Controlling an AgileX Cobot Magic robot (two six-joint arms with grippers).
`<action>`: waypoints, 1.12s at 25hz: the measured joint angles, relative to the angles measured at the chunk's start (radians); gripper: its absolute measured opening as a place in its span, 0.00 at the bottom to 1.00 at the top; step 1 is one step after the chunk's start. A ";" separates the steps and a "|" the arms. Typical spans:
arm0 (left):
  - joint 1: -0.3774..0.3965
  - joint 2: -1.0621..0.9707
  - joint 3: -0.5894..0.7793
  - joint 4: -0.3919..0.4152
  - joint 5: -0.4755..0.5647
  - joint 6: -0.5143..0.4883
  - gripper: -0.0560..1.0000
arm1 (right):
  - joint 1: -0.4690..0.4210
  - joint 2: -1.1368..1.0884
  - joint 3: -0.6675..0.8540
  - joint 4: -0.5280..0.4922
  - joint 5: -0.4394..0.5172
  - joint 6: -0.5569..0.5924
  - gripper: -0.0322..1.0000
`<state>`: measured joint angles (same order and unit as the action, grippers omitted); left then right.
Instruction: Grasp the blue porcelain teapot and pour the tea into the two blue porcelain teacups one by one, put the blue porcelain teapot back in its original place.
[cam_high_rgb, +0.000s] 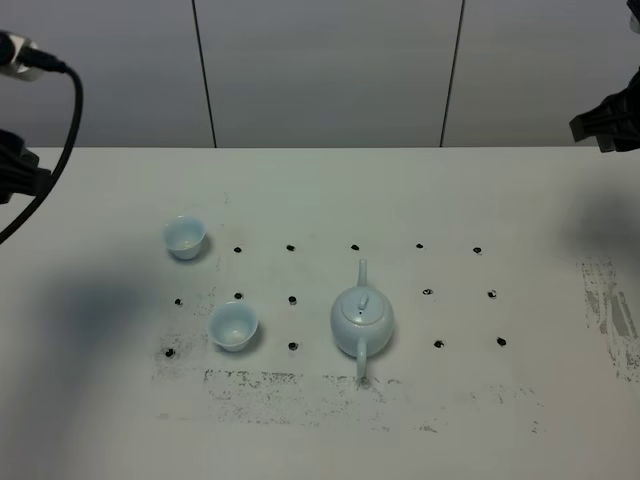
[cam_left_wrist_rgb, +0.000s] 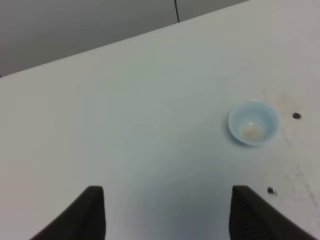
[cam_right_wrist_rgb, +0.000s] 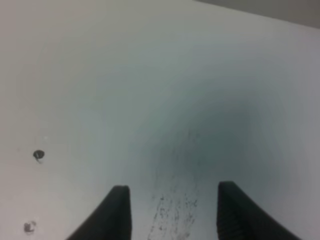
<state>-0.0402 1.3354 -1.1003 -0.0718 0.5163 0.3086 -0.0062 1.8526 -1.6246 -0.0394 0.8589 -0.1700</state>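
While weighing the step in hand, read it as the very start: reach for the teapot (cam_high_rgb: 362, 318) not yet begun, no pouring under way. Find the teapot upright on the tabletop (cam_high_rgb: 500, 200), a little right of the middle in the high view, lid on, spout toward the wall, handle toward the near edge. Find the nearer teacup (cam_high_rgb: 232, 325) to its left, close but apart, and the farther teacup (cam_high_rgb: 185, 236) back and further left, both upright. Note the left claw (cam_left_wrist_rgb: 171, 212) spread wide, pinching nothing, above bare tabletop with one teacup (cam_left_wrist_rgb: 252, 123) ahead of it. Note the right claw (cam_right_wrist_rgb: 172, 210) likewise spread and empty, over a scuffed patch well apart from the teapot. Next probably calls for lowering a claw to the handle, closing on the loop, then lifting level to keep the lid seated and spill nothing before the first cup.
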 joint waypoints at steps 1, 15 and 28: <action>0.000 -0.043 0.022 0.000 0.007 -0.002 0.54 | 0.000 -0.017 0.040 0.000 -0.029 0.001 0.40; 0.000 -0.472 0.168 0.000 0.472 -0.090 0.54 | 0.000 -0.070 0.183 0.003 -0.115 0.010 0.40; 0.000 -0.980 0.531 0.000 0.550 -0.215 0.54 | 0.000 -0.070 0.184 0.006 -0.205 0.010 0.40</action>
<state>-0.0402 0.3558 -0.5690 -0.0715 1.0665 0.0938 -0.0062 1.7829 -1.4410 -0.0338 0.6537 -0.1598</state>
